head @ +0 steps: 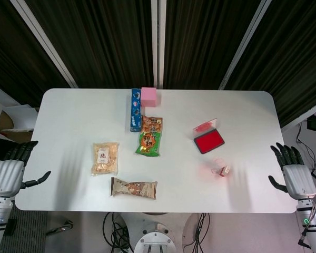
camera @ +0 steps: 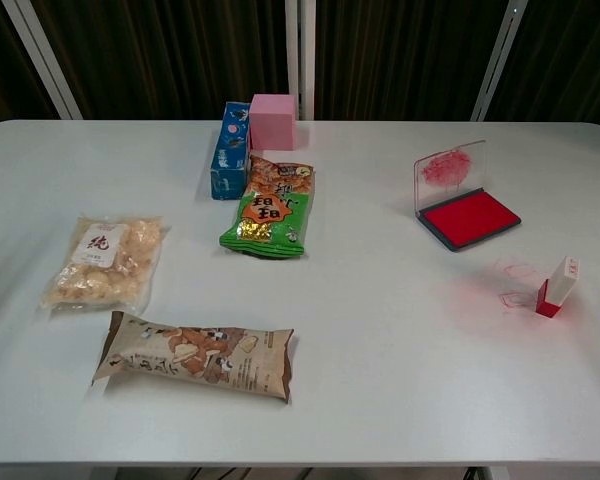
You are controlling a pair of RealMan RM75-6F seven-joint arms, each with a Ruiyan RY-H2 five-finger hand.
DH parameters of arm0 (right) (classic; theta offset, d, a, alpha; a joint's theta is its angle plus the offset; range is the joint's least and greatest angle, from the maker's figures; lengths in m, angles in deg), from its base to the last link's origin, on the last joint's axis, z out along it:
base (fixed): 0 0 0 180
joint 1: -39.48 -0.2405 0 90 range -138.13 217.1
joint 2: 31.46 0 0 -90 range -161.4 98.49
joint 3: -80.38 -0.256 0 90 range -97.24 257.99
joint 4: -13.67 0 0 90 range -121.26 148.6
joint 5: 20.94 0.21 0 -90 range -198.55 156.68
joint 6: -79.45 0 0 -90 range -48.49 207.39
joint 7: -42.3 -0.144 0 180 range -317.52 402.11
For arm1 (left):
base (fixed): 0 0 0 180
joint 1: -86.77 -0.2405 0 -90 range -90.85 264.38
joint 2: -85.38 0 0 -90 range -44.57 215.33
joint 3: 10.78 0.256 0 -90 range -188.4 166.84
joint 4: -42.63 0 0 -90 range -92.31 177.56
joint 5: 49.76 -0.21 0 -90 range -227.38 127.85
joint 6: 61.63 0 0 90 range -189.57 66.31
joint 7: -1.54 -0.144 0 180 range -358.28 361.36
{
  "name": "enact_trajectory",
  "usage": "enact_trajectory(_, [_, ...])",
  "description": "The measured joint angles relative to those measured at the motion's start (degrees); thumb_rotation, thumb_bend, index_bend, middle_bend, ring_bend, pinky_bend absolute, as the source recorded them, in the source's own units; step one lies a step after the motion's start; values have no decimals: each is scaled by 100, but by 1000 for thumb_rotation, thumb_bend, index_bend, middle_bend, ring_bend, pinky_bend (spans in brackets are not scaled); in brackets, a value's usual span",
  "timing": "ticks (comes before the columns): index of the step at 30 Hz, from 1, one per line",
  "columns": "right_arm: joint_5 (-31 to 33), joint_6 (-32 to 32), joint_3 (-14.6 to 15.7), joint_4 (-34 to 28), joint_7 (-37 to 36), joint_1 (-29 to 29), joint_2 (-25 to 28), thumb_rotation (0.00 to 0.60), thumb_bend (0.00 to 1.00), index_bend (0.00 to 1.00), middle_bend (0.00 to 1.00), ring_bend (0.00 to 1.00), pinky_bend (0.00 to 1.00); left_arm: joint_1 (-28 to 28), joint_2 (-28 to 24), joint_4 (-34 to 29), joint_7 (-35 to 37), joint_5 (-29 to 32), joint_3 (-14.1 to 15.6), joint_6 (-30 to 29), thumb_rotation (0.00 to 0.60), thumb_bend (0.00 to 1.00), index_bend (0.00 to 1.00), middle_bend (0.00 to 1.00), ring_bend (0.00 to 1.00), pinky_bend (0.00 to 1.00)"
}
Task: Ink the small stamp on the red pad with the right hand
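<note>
Off the surface's [head: 242, 113] right edge, the right robot hand [head: 290, 176] hangs empty, fingers spread; the stamp [camera: 557, 286] stands near the pad [camera: 470, 217].

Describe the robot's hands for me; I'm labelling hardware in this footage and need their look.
Both the left hand and the right hand have a pale silver-grey back plate with ribbed lines, and slim black fingers and thumb. Below the right wrist sits a white forearm housing with a small green light.

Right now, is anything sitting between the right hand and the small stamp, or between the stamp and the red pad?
Nothing visible. The right hand hangs off the table edge; bare table lies between it and the small stamp. Only faint red marks separate the stamp from the red pad.
</note>
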Motion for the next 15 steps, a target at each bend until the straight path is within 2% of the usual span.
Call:
enact_trajectory(2, [-67,-10,10,8,31,-34,7,600,193,0,0,11,28,2,7,-10,-10,-4,3,4,295,165,110,139,118,205])
enact_trajectory(3, [-123,-3,14,19,44,-56,12,600,193,0,0,72,145,5,10,-13,-19,-8,5,9,295,166,110,139,118,205])
enact_trajectory(5, [-228,18,21,53,55,-94,19,600,193,0,0,276,478,12,20,-25,-42,-14,9,21,294,166,110,139,118,205])
enact_trajectory(6, [-301,12,32,88,64,-134,31,600,193,0,0,433,686,15,25,-31,-48,-13,10,27,293,166,110,139,118,205])
enact_trajectory(7, [-337,-15,42,108,76,-168,44,600,194,0,0,520,784,19,30,-35,-53,-12,11,35,294,166,110,139,118,205])
enact_trajectory(10, [-398,-184,84,194,175,-286,78,600,195,0,3,600,864,36,42,-53,-91,-17,21,73,296,166,110,139,118,205])
enact_trajectory(15, [-958,-407,202,756,561,-648,41,600,195,0,53,605,870,59,61,-103,-178,-5,26,118,297,166,110,139,118,205])
